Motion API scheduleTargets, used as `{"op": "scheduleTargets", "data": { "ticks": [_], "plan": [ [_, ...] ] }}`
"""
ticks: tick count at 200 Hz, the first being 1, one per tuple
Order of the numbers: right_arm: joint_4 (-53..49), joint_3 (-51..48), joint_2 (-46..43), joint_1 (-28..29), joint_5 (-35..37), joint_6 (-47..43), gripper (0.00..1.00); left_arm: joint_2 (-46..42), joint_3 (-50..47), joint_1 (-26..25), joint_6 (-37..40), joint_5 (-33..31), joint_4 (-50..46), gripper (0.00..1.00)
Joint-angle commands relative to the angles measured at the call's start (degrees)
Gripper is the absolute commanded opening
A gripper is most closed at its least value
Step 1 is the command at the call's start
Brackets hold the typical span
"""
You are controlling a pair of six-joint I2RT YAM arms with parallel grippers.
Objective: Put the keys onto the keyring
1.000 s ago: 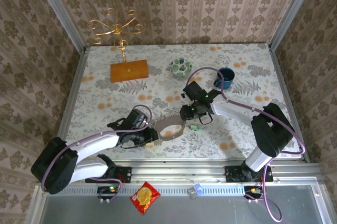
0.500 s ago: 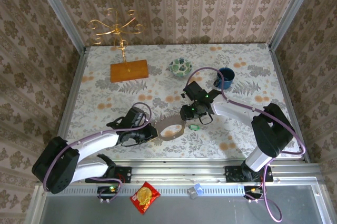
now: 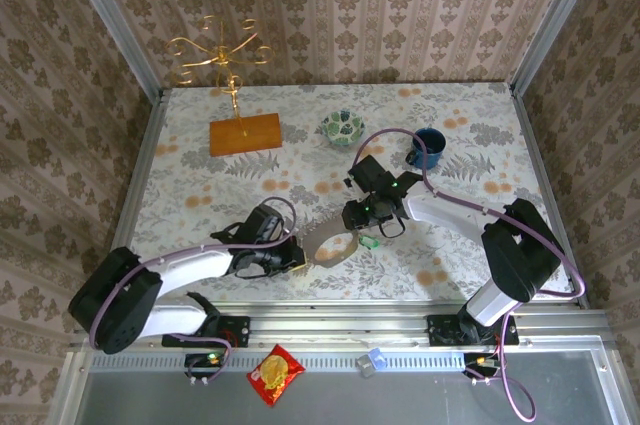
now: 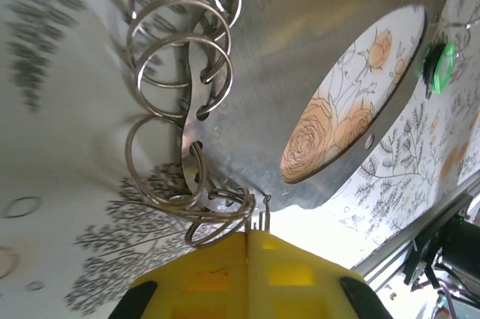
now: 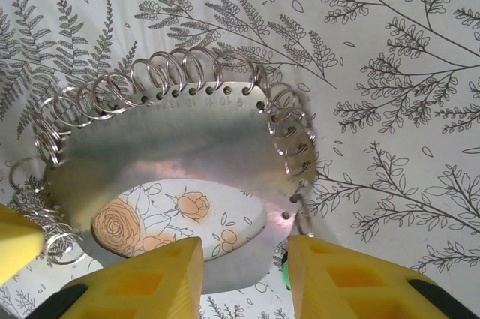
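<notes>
The keyring (image 3: 330,245) is a flat grey metal hoop edged with several small wire rings, lying mid-table near the front. In the left wrist view my left gripper (image 4: 247,238) is shut at the keyring's (image 4: 300,56) rim, and thin wire from a small ring (image 4: 225,218) pokes out between its yellow fingertips. My right gripper (image 5: 244,274) stands open over the keyring's (image 5: 172,139) opposite edge, one finger on each side of it. A green-headed key (image 3: 368,242) lies on the table just past that edge. The same key (image 5: 286,270) shows between the right fingers.
At the back stand a blue mug (image 3: 428,147), a patterned green bowl (image 3: 342,127) and a gold wire stand (image 3: 222,53) on a wooden base (image 3: 245,133). A red-and-yellow snack packet (image 3: 275,374) lies on the front ledge below the table.
My left gripper has moved right to the keyring's rim and gone from open to shut. The right arm has stayed where it was.
</notes>
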Motion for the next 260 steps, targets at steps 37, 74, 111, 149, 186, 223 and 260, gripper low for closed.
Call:
{"op": "scheduleTargets", "data": {
  "ticks": [37, 74, 111, 149, 186, 223, 260],
  "plan": [
    [-1.17, -1.35, -1.6, 2.43, -0.45, -0.82, 0.37, 0.28, 0.97, -1.02, -0.43, -0.05, -1.45, 0.15],
    [-1.6, -1.75, -1.89, 4.96, 0.22, -0.77, 0.37, -8.63, 2.2, 0.22, 1.65, -8.37, -13.09, 0.27],
    [-4.45, -0.61, -1.14, 9.95, 2.45, -0.22, 0.37, -18.9, 2.07, 2.28, 2.91, -17.13, -21.75, 0.38],
    [-6.79, 2.9, 1.3, 16.37, 5.32, 0.69, 0.38, -25.2, 3.41, 5.95, 5.94, -23.82, -26.78, 0.39],
    [-8.12, 7.75, 6.31, 20.41, 6.7, 0.95, 0.38, -30.63, 3.23, 9.57, 6.17, -32.82, -26.73, 0.39],
    [-9.46, 12.08, 10.84, 22.28, 6.08, 0.78, 0.37, -35.58, 1.53, 11.1, 3.94, -39.06, -25.79, 0.39],
    [-10.62, 13.77, 13.15, 22.74, 7.07, 0.85, 0.36, -38.91, -0.25, 11.99, 2.66, -41.1, -25.75, 0.39]
  ]
}}
